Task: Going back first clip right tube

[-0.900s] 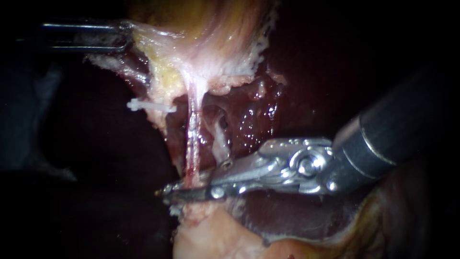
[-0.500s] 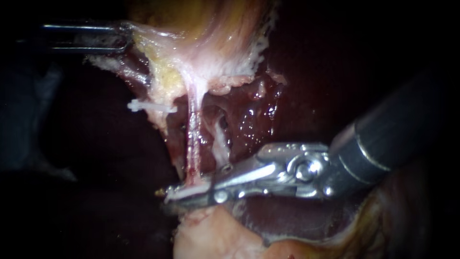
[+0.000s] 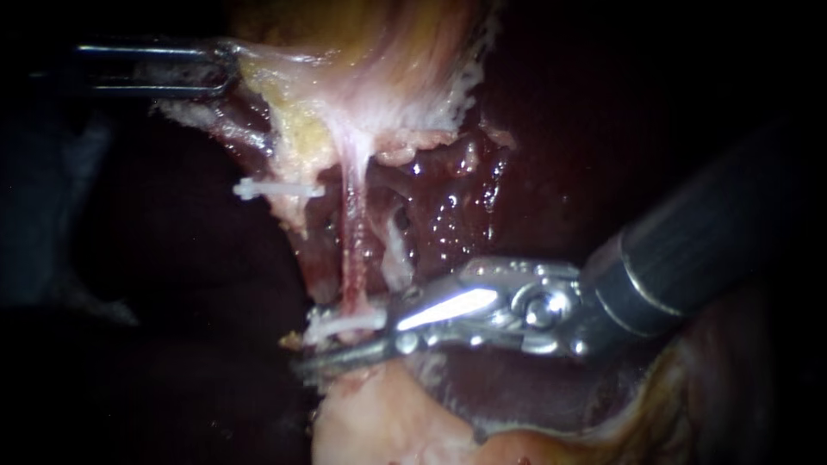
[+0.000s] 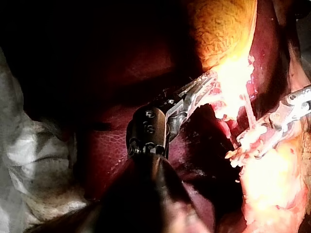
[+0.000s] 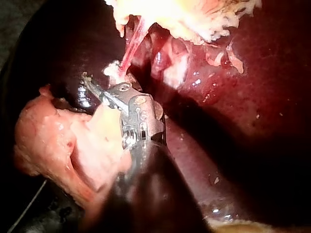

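My silver right instrument (image 3: 307, 349), clamped before, now gapes its jaws around the white clip (image 3: 345, 323) on the pink tube (image 3: 351, 250). My left instrument (image 3: 220, 69) pinches the yellow gallbladder (image 3: 370, 52); dark open room lies leftward.

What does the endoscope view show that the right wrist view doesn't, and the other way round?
Only the endoscope view shows my left instrument gripping the edge of the gallbladder, and an upper clip left of the pink tube. Only the right wrist view shows the whole pale tissue lump beside my right instrument; the endoscope cuts it off. Both show my right instrument with its pincer open at the lower clip on the pink tube, and the dark red liver behind.
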You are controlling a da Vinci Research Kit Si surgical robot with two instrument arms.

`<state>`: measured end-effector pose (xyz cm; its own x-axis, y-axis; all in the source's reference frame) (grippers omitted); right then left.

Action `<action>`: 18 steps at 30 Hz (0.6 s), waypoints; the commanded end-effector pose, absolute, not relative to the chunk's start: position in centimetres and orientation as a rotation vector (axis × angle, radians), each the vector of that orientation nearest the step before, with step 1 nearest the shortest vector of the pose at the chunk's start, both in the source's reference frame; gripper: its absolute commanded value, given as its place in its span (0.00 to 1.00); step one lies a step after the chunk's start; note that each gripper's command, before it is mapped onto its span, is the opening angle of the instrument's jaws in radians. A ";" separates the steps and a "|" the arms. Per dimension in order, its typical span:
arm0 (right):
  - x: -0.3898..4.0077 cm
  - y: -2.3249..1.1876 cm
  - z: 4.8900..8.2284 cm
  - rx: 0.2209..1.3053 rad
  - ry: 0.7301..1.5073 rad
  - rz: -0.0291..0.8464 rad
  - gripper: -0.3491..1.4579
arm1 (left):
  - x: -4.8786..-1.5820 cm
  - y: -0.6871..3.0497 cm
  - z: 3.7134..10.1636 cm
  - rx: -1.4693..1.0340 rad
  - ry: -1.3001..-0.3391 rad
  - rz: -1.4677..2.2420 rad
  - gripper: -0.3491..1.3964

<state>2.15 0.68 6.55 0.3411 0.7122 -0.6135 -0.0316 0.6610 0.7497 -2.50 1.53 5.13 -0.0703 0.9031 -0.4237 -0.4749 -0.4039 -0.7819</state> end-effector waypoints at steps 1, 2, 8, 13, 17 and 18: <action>2.13 0.70 6.57 0.673 1.140 0.524 0.47 | -2.50 1.53 5.14 -1.134 -0.554 1.684 0.00; 2.11 0.72 6.60 0.626 1.147 0.513 0.47 | -2.50 1.52 5.14 -1.134 -0.554 1.684 0.00; 1.89 0.77 6.63 0.515 1.164 0.445 0.47 | -2.48 1.52 5.13 -1.134 -0.554 1.684 0.00; 1.54 0.77 6.55 0.457 1.182 0.362 0.47 | -2.46 1.52 5.13 -1.135 -0.555 1.685 0.00; 1.22 0.79 6.47 0.432 1.198 0.297 0.47 | -2.45 1.52 5.13 -1.135 -0.556 1.685 0.00; 1.15 0.81 6.44 0.428 1.200 0.285 0.47 | -2.45 1.51 5.13 -1.135 -0.556 1.685 0.00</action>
<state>1.07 0.82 6.43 0.3410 0.4285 -0.8367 0.0168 0.8872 0.4611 -2.45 1.51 5.13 -0.0715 0.9029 -0.4239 -0.4753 -0.4045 -0.7813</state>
